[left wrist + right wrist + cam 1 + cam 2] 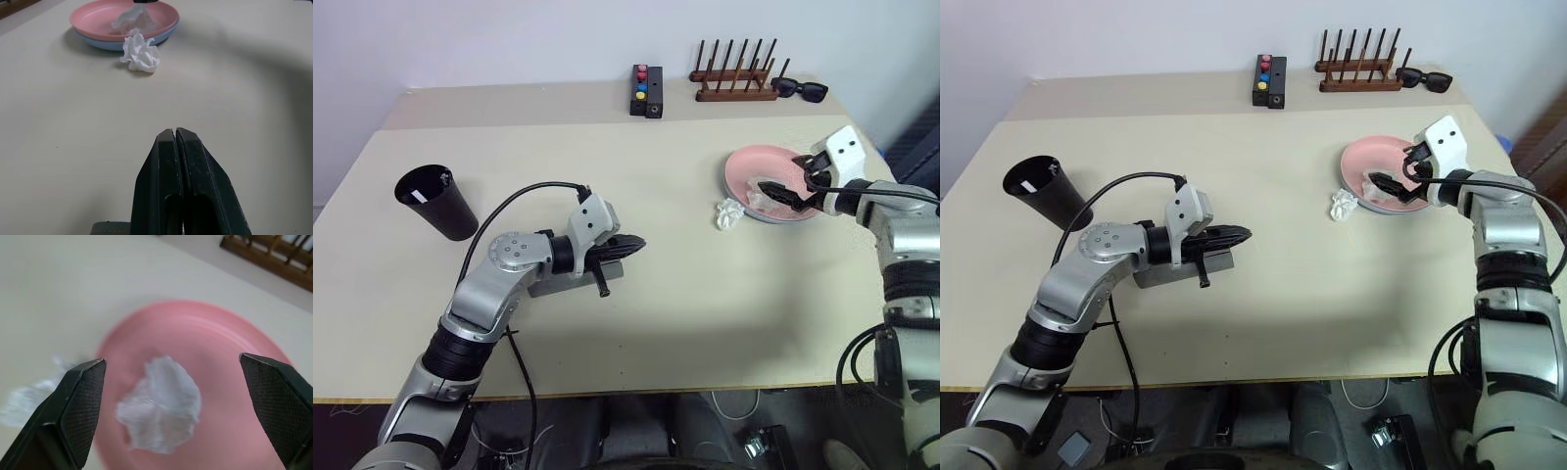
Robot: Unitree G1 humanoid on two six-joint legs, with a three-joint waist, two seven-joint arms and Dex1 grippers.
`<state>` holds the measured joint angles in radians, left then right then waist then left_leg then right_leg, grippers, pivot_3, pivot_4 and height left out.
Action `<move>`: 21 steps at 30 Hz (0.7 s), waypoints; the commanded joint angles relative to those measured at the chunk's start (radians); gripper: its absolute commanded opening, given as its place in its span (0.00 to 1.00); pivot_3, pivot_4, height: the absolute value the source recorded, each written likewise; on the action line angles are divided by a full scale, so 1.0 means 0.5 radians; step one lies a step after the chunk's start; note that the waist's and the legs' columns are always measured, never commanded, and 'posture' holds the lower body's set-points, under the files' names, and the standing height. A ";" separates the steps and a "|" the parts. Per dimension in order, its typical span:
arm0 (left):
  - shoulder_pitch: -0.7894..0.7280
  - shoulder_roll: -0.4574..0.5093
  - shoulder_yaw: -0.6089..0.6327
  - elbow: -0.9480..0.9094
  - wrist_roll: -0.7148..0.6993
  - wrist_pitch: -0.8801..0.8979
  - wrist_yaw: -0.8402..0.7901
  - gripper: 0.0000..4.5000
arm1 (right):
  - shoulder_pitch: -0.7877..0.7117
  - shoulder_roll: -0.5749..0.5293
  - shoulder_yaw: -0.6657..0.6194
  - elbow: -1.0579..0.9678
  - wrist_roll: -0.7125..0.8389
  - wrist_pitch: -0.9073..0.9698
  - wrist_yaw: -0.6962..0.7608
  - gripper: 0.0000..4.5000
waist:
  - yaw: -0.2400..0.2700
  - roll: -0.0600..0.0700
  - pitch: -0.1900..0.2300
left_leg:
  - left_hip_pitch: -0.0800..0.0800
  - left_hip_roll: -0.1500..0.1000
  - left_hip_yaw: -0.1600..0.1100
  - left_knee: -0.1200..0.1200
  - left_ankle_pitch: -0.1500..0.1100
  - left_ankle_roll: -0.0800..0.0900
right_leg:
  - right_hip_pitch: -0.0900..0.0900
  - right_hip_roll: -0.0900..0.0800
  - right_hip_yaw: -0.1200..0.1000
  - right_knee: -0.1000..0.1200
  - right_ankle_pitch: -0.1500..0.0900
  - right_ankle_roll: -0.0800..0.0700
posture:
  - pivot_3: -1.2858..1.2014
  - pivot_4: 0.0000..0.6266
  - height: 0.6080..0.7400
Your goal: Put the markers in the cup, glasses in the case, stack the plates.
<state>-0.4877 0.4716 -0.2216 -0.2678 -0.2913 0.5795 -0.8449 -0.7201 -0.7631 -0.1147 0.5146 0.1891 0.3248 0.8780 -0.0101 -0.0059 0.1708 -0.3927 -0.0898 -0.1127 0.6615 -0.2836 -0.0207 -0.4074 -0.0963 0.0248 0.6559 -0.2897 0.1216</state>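
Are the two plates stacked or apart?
Stacked: the pink plate sits on the blue plate, whose rim shows beneath it. A crumpled tissue lies in the pink one.

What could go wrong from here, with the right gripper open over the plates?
The crumpled tissue lies in the pink plate under the open right gripper; a closing grab would take it. A second tissue wad beside the blue plate could get dragged along.

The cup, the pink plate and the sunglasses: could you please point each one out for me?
cup (445,208): left eye view, on its black side wall.
pink plate (744,168): left eye view, on its bare left rim.
sunglasses (800,89): left eye view, on the front frame.
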 commanded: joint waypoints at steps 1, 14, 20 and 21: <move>-0.025 0.001 0.007 -0.015 -0.007 -0.041 -0.010 0.00 | 0.173 -0.022 -0.073 -0.469 0.186 0.280 0.063 0.98 | -0.001 0.000 0.000 | 0.000 0.000 0.000 0.000 0.000 0.000 | 0.000 0.000 0.000 0.000 0.000 0.000 | 0.52 0.24 1.00; -0.014 0.002 0.007 -0.020 -0.007 -0.044 -0.014 0.00 | 0.409 0.126 -0.002 -0.783 0.241 0.479 -0.041 0.98 | -0.002 0.000 0.000 | 0.000 0.000 0.000 0.001 0.000 0.000 | 0.000 0.000 0.000 0.000 0.000 0.000 | 0.52 0.24 1.00; -0.002 0.010 0.015 -0.034 -0.007 -0.038 -0.005 0.00 | 0.442 0.205 0.056 -0.815 0.237 0.469 -0.066 0.98 | 0.000 0.000 0.000 | 0.000 0.000 0.000 0.001 0.000 0.000 | 0.000 0.000 0.000 0.000 0.000 0.000 | 0.52 0.24 1.00; 0.001 0.011 0.016 -0.038 -0.007 -0.036 -0.003 0.00 | 0.440 0.218 0.067 -0.808 0.233 0.462 -0.072 0.98 | -0.001 0.000 0.000 | 0.000 0.000 0.000 0.001 0.000 0.000 | 0.000 0.000 0.000 0.000 0.000 0.000 | 0.52 0.24 1.00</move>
<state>-0.4851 0.4714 -0.2219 -0.2559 -0.2909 0.5744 -0.8458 -0.4920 -0.6558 -0.0807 0.1500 0.2974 0.5654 0.8475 -0.0106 -0.0058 0.1708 -0.3927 -0.0900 -0.1128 0.6620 -0.2836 -0.0207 -0.4074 -0.0964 0.0249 0.6561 -0.2896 0.1216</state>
